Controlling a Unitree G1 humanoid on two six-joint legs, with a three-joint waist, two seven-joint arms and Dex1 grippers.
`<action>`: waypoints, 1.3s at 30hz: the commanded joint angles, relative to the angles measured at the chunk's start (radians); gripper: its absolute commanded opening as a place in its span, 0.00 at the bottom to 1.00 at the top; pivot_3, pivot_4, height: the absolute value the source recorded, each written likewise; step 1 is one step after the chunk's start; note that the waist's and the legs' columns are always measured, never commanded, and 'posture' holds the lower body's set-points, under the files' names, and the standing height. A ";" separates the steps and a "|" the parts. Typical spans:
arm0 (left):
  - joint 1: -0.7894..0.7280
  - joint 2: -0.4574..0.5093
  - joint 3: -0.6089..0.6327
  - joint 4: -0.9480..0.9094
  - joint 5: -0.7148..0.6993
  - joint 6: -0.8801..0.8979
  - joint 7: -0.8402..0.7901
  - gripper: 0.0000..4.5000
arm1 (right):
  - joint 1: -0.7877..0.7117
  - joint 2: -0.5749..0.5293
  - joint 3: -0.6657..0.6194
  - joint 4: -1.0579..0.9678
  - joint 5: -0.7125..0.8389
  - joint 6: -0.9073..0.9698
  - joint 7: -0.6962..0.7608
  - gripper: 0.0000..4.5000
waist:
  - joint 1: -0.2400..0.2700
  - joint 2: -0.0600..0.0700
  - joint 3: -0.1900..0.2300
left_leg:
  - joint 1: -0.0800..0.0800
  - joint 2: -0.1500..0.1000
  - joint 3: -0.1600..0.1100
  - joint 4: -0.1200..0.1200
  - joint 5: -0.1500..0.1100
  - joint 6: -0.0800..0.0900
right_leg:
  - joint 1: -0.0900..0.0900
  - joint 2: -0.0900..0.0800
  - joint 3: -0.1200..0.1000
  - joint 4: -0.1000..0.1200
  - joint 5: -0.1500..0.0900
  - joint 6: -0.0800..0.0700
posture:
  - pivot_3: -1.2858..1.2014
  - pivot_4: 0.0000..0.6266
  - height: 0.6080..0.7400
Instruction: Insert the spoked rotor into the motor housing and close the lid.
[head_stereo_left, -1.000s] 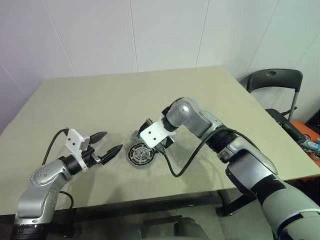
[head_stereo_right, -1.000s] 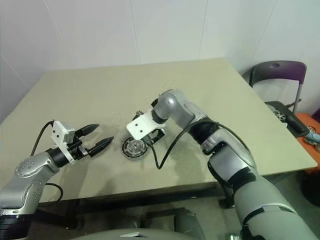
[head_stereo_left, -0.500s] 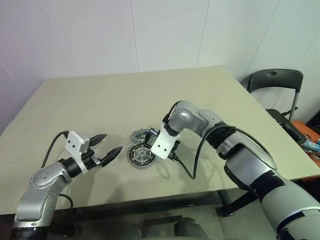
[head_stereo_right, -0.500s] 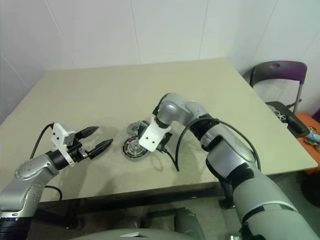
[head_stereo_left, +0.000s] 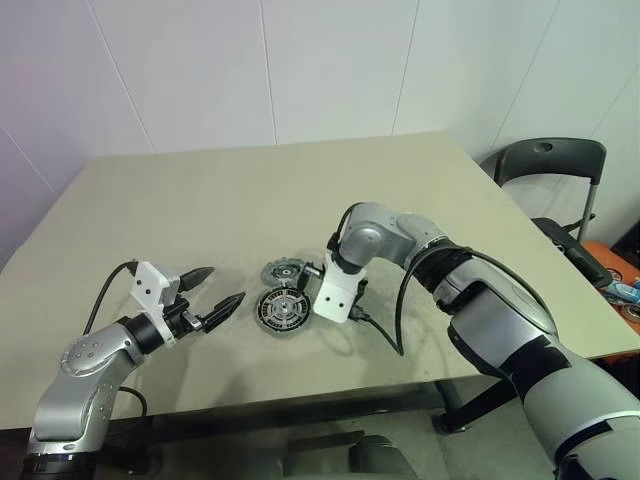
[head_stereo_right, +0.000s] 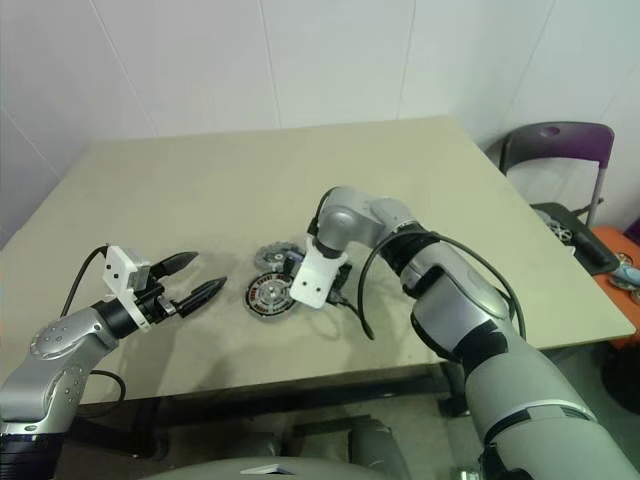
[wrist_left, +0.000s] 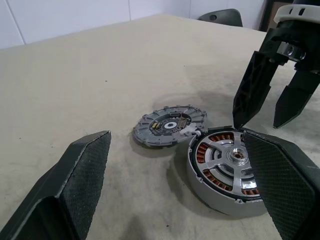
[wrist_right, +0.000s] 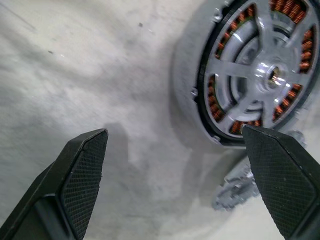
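Beige table (head_stereo_left: 200, 200) surface lies bare on all sides of the parts, leaving open room toward the far and side edges. My left gripper (head_stereo_left: 213, 296) is released, fingers spread, level above the table and apart from the motor housing (head_stereo_left: 282, 310). The spoked rotor (wrist_left: 231, 161) sits inside the housing, copper windings visible between its spokes. The lid (head_stereo_left: 284, 271) lies flat just behind the housing. My right gripper (wrist_left: 272, 107) hangs released just beside the housing. No legible markings.
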 joint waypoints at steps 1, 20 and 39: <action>-0.011 0.003 0.013 -0.021 -0.007 -0.008 -0.005 1.00 | 0.010 0.000 -0.009 -0.029 0.022 0.000 0.022 0.99 | 0.000 0.000 0.000 | 0.000 0.000 0.000 0.000 0.000 0.000 | 0.000 0.000 0.000 0.000 0.000 0.000 | 0.52 0.00 1.00; -0.020 -0.003 0.011 -0.001 0.004 -0.022 -0.008 1.00 | 0.124 0.049 -0.108 -0.220 0.119 0.497 0.123 0.01 | 0.000 -0.001 -0.001 | 0.006 0.000 0.000 0.001 0.000 0.000 | 0.005 0.000 0.000 0.001 0.000 0.000 | 0.52 0.00 1.00; -0.070 -0.008 0.002 0.060 0.019 -0.038 -0.037 1.00 | 0.194 0.102 -0.132 -0.531 0.139 1.225 0.148 0.01 | 0.002 -0.001 0.000 | -0.001 0.000 -0.001 0.000 0.000 0.000 | -0.002 0.000 0.000 0.001 0.000 0.000 | 0.52 0.00 1.00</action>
